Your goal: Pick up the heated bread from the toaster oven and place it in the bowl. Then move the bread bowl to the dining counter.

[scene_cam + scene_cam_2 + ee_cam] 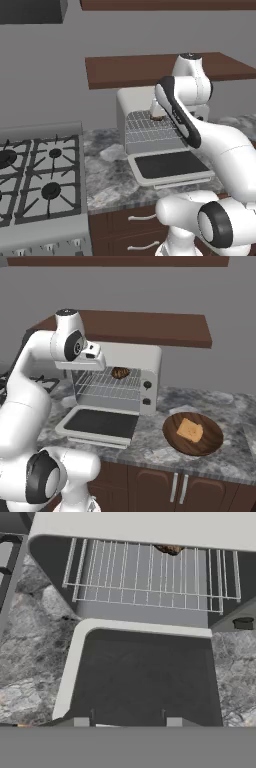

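Toaster oven (125, 381) door down, bread (119, 373) on rack upper centre, not grabbed. Bowl (172, 443) lower right already holds yellow slice (190, 430). Jaw state: open. Pick, place, carry all pending.

Brightness: even, moderate, flat rendered light in all three views.
Source: diffuse, no lamp visible.
Shadows: soft dark area inside the toaster oven (117, 378); faint shade under the wall shelf (145, 326).
Glare: none; the dark glass door (142, 677) stays matte.
Sharpness: slightly soft, coarse textures on the marbled counter (230, 406).
Edge distortion: none noticeable.
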